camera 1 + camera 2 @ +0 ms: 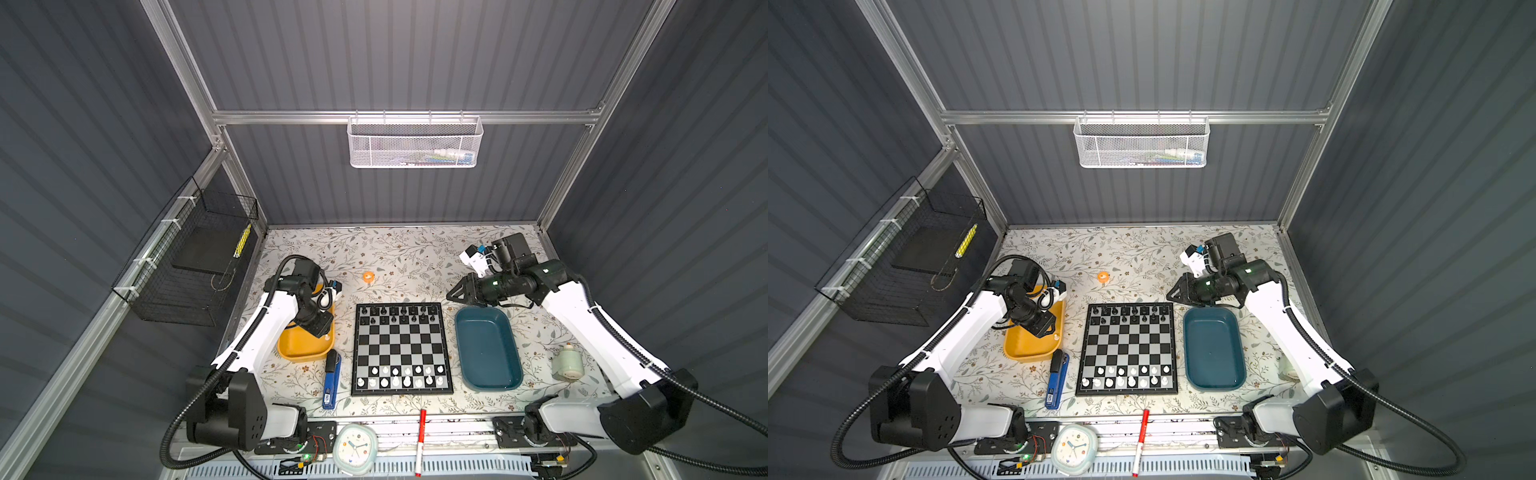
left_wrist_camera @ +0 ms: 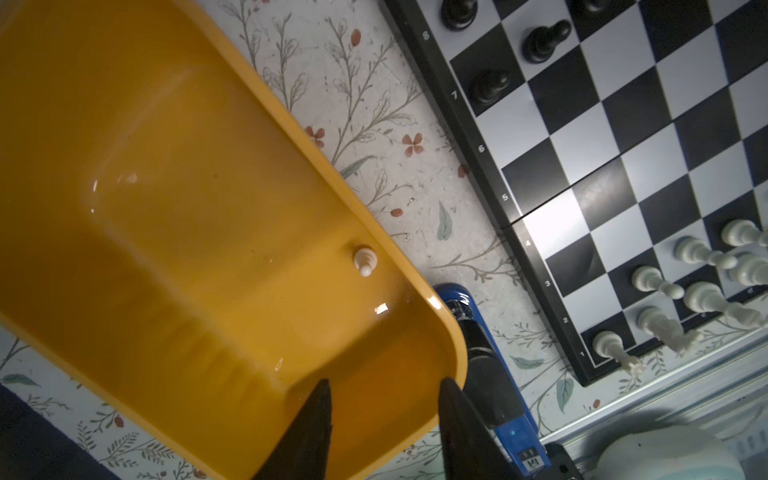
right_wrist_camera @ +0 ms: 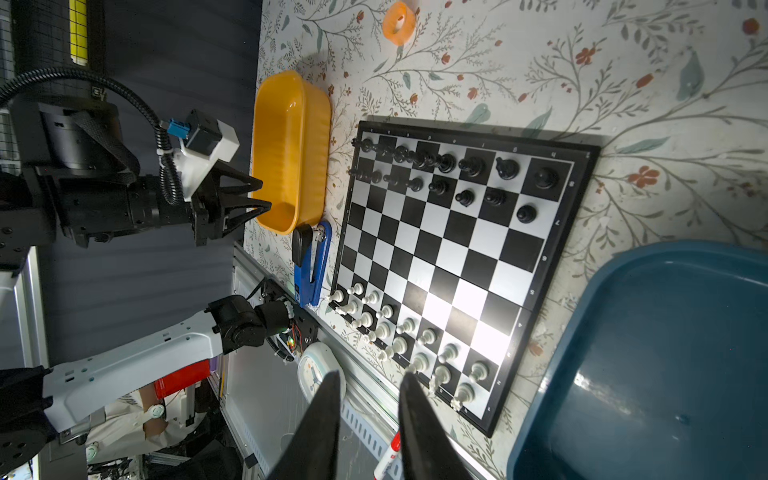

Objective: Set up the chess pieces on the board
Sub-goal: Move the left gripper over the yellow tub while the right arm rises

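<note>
Pawn [image 2: 365, 261], white, in yellow tray [image 2: 166, 208], teal tray [image 1: 488, 353] beside board [image 1: 401, 332]

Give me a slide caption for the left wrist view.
Left gripper open above the yellow tray holding a lone white pawn, chessboard alongside.

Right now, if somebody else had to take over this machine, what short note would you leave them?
Left claw: open, empty, above the yellow tray.
Right claw: open, empty, by the far end of the blue tray, which looks empty.
Board: black pieces stand in the two far rows and white pieces in the two near rows. The square at the left end of white's pawn row looks empty.
Still to do: one white pawn is in the yellow tray, near its wall. Pick it up and set it on that square.
</note>
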